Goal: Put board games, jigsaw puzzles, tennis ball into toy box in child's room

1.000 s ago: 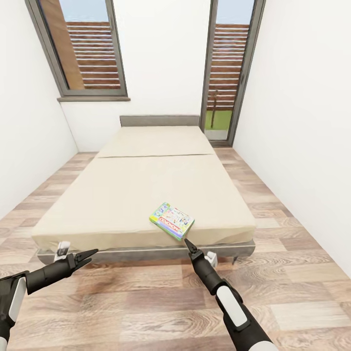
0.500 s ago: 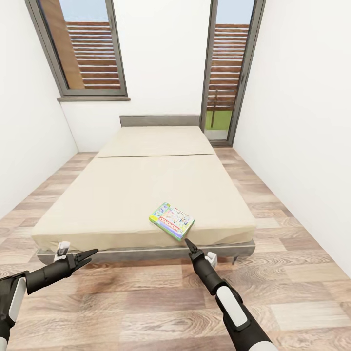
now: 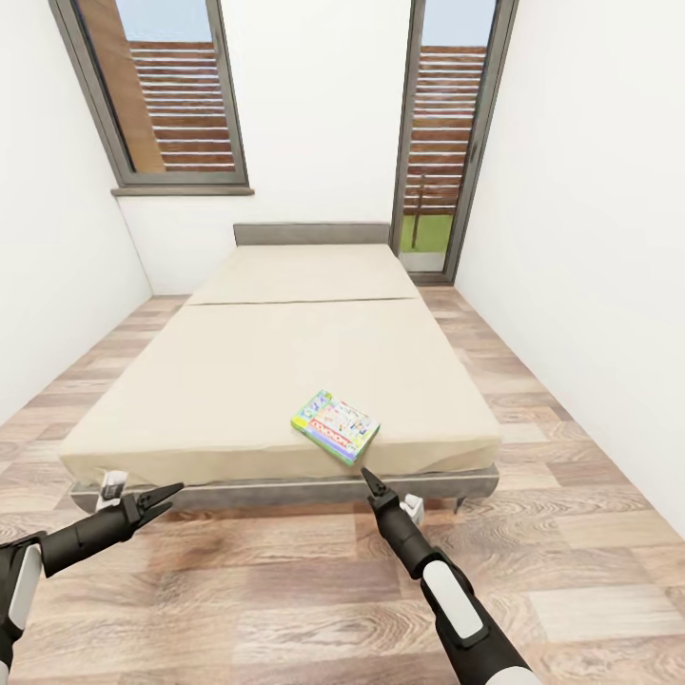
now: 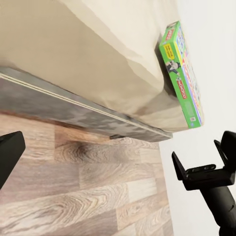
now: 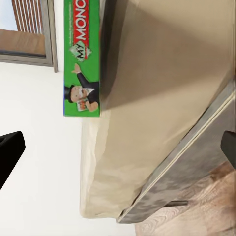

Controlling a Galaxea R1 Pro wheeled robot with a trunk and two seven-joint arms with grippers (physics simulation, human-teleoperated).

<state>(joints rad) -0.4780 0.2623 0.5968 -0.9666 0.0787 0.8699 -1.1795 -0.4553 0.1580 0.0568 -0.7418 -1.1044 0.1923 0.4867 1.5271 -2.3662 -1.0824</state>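
We cannot read the lid art of the board game (image 3: pixel 335 427) beyond the right tool (image 3: pixel 366 476) in the head view; it is too small. In the right wrist view its green side (image 5: pixel 81 59) runs off the edge, lettering cut short. Both arms leave the head view's lower edge.

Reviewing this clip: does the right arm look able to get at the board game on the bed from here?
Probably yes. The right gripper hovers just short of the bed edge, jaws apparently open, and the board game lies flat near that edge with nothing between them.
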